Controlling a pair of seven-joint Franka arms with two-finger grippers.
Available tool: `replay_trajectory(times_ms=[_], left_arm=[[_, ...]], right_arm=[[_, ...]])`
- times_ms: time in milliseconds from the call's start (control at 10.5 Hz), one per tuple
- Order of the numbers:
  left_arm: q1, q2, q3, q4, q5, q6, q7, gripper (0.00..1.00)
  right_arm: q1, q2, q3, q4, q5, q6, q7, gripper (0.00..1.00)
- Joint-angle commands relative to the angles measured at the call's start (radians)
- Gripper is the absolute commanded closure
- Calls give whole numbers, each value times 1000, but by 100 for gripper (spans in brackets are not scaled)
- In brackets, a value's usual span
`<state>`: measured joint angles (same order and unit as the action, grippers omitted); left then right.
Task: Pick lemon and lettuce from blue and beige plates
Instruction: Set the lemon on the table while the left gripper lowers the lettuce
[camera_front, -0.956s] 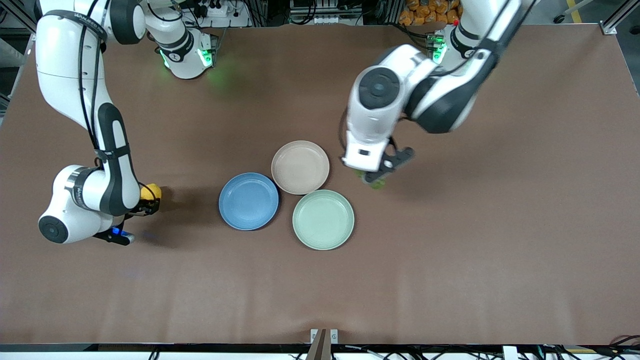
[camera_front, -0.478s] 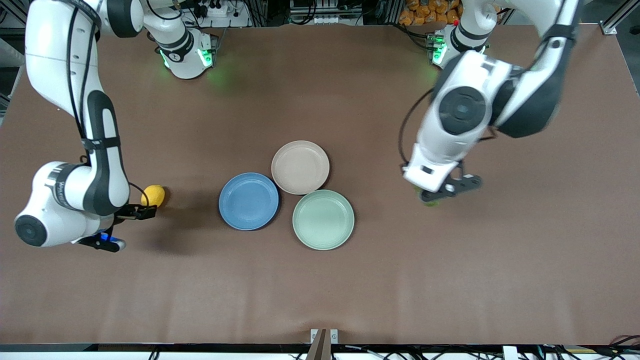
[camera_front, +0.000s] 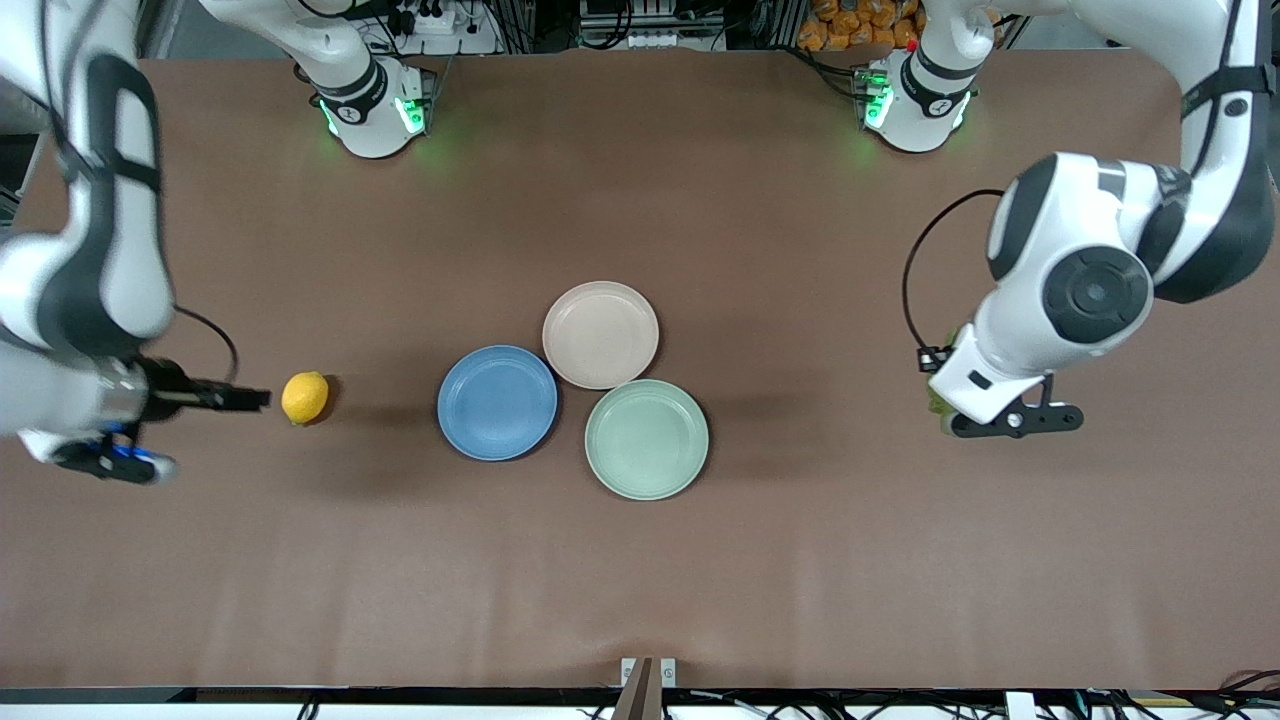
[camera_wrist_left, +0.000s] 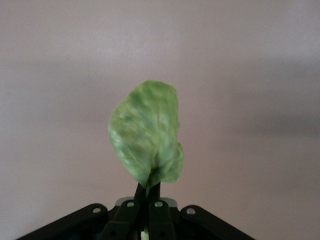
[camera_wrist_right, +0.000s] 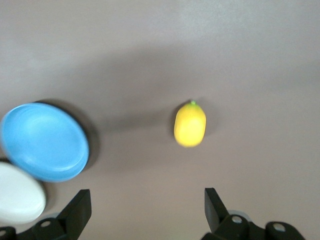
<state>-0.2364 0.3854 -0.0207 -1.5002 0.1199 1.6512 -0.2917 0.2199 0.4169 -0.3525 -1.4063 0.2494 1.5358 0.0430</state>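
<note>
The yellow lemon (camera_front: 304, 397) lies on the brown table, toward the right arm's end from the blue plate (camera_front: 497, 402). My right gripper (camera_front: 252, 398) is open and empty, well above the lemon. In the right wrist view the lemon (camera_wrist_right: 190, 125) lies past the gripper (camera_wrist_right: 146, 207), beside the blue plate (camera_wrist_right: 45, 141). My left gripper (camera_wrist_left: 148, 190) is shut on the stem of a green lettuce leaf (camera_wrist_left: 147, 132). It holds the leaf (camera_front: 938, 398) over bare table near the left arm's end. The beige plate (camera_front: 600, 334) holds nothing.
A pale green plate (camera_front: 646, 438), also bare, touches the beige plate at the table's middle. The beige plate's edge (camera_wrist_right: 17, 192) shows in the right wrist view. The arms' bases (camera_front: 372, 95) (camera_front: 915, 90) stand along the table's edge farthest from the front camera.
My left arm has carried the lettuce from beside the beige plate toward the left arm's end. My right gripper has let go of the lemon and drawn back from it.
</note>
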Motion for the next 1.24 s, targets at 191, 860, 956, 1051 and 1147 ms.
replay_trajectory(times_ms=[191, 860, 956, 1051, 1147], left_arm=[[23, 64, 88, -130, -64, 174, 222, 100], [23, 164, 122, -212, -160, 343, 281, 100], [22, 187, 123, -210, -157, 378, 281, 87], [22, 200, 123, -209, -157, 397, 281, 59], [20, 198, 123, -203, -157, 401, 279, 1]], right_arm=[[-248, -239, 353, -45, -143, -90, 0, 0], [-53, -270, 181, -22, -177, -89, 9, 0], [-54, -270, 179, -22, -177, -89, 8, 0], [-57, -268, 178, -22, -174, -89, 8, 0], [-66, -270, 176, -22, -168, -91, 5, 0]])
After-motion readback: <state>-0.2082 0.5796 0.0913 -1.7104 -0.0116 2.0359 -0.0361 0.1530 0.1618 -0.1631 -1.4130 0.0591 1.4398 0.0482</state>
